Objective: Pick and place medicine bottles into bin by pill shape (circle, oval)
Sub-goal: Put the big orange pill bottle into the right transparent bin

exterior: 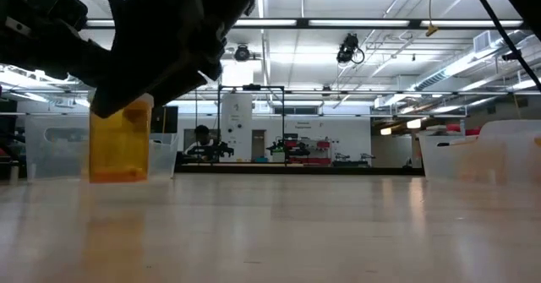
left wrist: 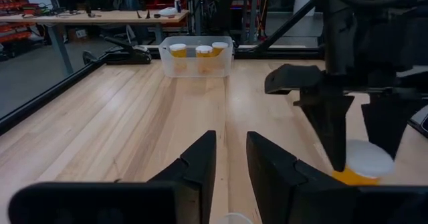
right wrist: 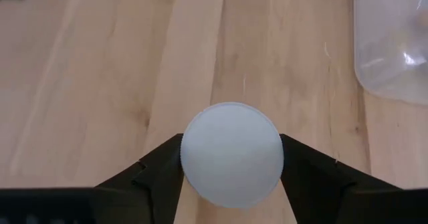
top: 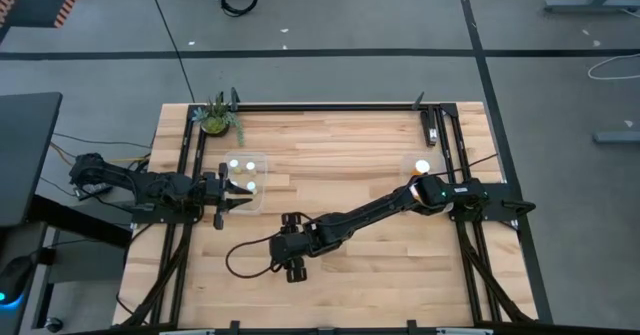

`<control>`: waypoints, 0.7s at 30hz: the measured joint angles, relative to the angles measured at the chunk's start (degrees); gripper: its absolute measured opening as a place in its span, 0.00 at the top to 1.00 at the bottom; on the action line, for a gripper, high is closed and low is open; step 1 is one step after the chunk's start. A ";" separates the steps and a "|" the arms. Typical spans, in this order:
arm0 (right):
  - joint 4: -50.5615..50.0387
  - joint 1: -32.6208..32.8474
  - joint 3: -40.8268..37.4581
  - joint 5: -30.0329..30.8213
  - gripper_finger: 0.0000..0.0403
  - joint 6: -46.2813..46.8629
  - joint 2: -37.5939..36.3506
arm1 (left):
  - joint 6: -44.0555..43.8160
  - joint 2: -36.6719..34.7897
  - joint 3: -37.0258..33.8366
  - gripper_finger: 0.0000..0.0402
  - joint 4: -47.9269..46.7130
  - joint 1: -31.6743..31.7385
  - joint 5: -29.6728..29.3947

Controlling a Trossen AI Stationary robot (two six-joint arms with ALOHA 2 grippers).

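Note:
A medicine bottle with a white round cap [right wrist: 231, 154] and an orange translucent body [exterior: 121, 144] stands upright in the table's near middle. My right gripper [top: 292, 257] is shut on it from above, and the hold also shows in the left wrist view [left wrist: 364, 162]. My left gripper [left wrist: 231, 164] is slightly open and empty. It is level over the clear left bin [top: 262, 160], which holds white-capped bottles [top: 235, 163]. The clear right bin [left wrist: 196, 55] holds three more bottles. My right gripper pinches the bottle between its two fingers at two opposite sides of the white cap [right wrist: 187, 158]. The fingers [left wrist: 334, 140] point down at a slant from above. The bottle is upright below them. Whether its bottom rests on the table or hangs just above it, I cannot tell.
A green potted plant [top: 216, 117] stands at the far left corner. A black frame rail [top: 330, 105] runs along the table's far edge and down both sides. Bare wood [top: 350, 145] lies between the two bins.

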 joint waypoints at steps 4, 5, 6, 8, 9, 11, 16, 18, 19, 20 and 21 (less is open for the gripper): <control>-3.31 0.26 -0.03 0.75 0.43 0.48 -0.77 | 0.00 0.00 0.00 0.77 -0.01 0.00 0.01; -3.62 0.32 -0.01 0.97 0.43 0.38 -0.95 | 0.00 0.00 0.00 0.77 -0.01 0.00 -0.02; -4.40 0.38 -0.02 1.01 0.43 -0.05 -1.33 | -0.01 0.00 0.00 0.77 -0.03 0.00 0.01; -4.49 0.48 -0.01 1.05 0.44 -0.27 -1.64 | 0.00 0.00 0.00 0.77 -0.03 -0.01 0.01; -4.27 0.47 0.00 1.05 0.44 -0.27 -1.68 | 0.00 -0.02 0.00 0.77 -0.03 -0.02 -0.02; -4.83 0.37 -0.01 1.05 0.44 -0.64 -1.88 | -0.02 0.00 0.00 0.77 -0.03 0.00 -0.01; -6.93 -0.08 -0.01 1.03 0.44 -0.78 -2.74 | 0.00 0.00 0.00 0.78 -0.03 -0.01 -0.02; -7.13 -0.08 -0.01 1.35 0.44 -0.90 -3.20 | -0.02 0.00 0.00 0.79 -0.03 0.00 -0.02; -8.32 -0.02 -0.05 1.60 0.44 -0.92 -3.81 | -0.02 0.00 0.00 0.79 -0.01 0.00 -0.01; -9.11 0.02 -0.05 1.70 0.44 -0.92 -4.21 | 0.00 0.00 0.00 0.79 -0.03 -0.02 0.01; -9.14 0.04 -0.03 2.02 0.44 -0.92 -4.91 | 0.00 0.00 0.00 0.79 -0.08 -0.02 -0.01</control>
